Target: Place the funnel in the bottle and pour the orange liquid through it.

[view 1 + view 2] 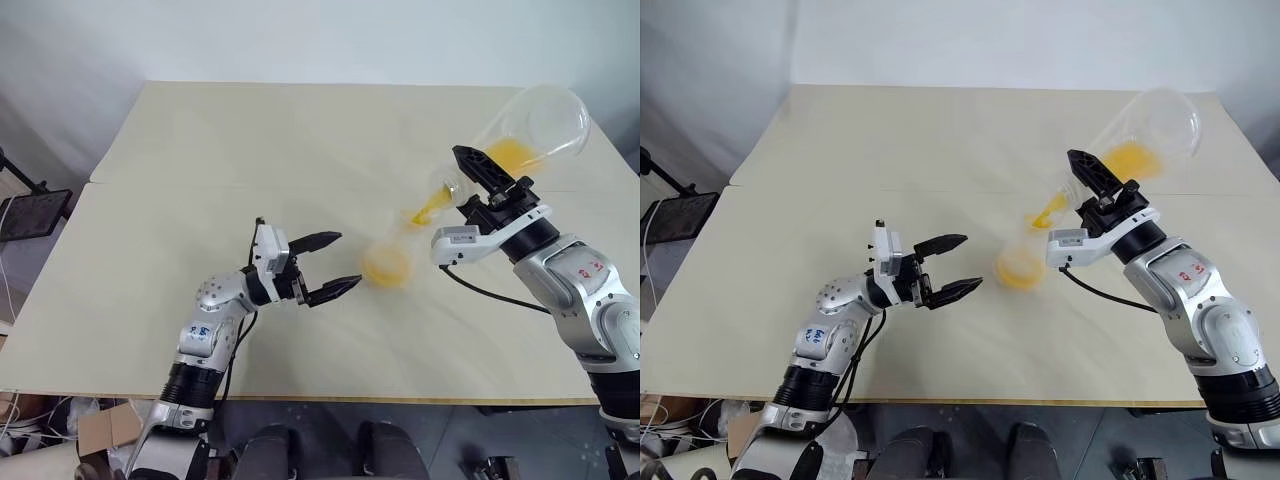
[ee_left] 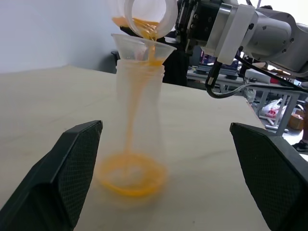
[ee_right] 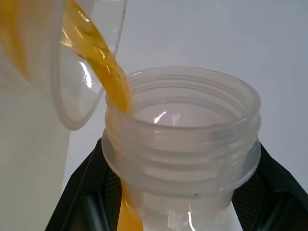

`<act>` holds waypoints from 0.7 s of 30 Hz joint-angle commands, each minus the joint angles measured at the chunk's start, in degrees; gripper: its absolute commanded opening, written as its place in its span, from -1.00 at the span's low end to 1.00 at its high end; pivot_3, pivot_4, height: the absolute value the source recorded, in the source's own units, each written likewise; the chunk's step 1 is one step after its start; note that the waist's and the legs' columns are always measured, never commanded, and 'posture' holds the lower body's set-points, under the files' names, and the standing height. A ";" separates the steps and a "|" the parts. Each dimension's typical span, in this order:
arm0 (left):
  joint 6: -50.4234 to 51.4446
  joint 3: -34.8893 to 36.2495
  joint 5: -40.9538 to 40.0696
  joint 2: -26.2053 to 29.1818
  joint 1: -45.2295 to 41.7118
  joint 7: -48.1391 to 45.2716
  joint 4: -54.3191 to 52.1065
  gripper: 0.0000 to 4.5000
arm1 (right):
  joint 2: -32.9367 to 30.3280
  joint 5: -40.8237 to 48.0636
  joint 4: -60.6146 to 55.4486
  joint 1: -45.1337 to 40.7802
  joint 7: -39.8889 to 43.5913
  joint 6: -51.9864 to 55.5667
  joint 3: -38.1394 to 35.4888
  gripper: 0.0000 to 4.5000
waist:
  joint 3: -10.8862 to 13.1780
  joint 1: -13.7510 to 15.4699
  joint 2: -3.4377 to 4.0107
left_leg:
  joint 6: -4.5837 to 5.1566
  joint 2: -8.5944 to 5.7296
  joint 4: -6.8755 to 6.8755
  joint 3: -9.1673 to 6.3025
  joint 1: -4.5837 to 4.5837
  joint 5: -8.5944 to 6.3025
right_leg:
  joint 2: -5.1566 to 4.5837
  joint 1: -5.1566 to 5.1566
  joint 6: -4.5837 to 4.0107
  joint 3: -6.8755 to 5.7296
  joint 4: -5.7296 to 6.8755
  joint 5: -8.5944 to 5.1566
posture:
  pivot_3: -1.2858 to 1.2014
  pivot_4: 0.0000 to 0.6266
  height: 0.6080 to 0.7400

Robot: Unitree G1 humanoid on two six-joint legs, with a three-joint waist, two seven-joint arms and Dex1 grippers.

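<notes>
The right gripper (image 1: 487, 178) is clamped on the neck of a large clear flask (image 1: 535, 125), tilted so the orange liquid (image 2: 149, 45) streams into the funnel (image 2: 143, 47) seated in the bottle (image 2: 138, 125). The bottle stands mid-table (image 1: 200, 140), orange pooling at its base. Just left, the left gripper (image 1: 334, 264) is spread wide, holding nothing; no writing is readable.

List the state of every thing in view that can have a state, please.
funnel: seated in the bottle's mouth
bottle: upright, orange liquid pooled at its bottom
flask: tilted, pouring into the funnel
orange liquid: streaming down into the bottle
left claw: open, holding nothing
right claw: shut on the flask's neck
</notes>
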 commanded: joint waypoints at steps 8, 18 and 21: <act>-1.68 -0.26 0.01 -0.71 0.43 1.12 -2.61 1.00 | -1.93 -0.02 -1.01 -1.09 -1.33 0.12 -2.99 0.10 | 0.00 -0.01 0.00 | 0.00 0.00 0.00 0.00 0.00 0.00 | 0.00 0.00 0.00 0.00 -0.01 0.00 | 0.03 -0.52 1.00; -1.81 -0.28 -0.01 -0.52 0.48 1.15 -2.61 1.00 | -1.86 -0.70 -0.26 -1.85 -2.40 0.14 -2.33 0.10 | 0.00 0.00 0.00 | 0.00 0.00 0.00 0.00 0.00 0.00 | 0.00 0.01 0.00 0.00 -0.01 0.00 | 0.03 -0.52 1.00; -1.72 -0.02 -0.12 -0.20 0.54 1.01 -2.64 1.00 | -2.03 -0.48 0.33 -2.46 -2.43 -0.20 -2.20 0.10 | 0.00 -0.02 0.00 | 0.00 0.00 0.00 0.01 0.00 0.00 | 0.00 0.01 0.00 0.00 -0.01 0.00 | 0.03 -0.52 1.00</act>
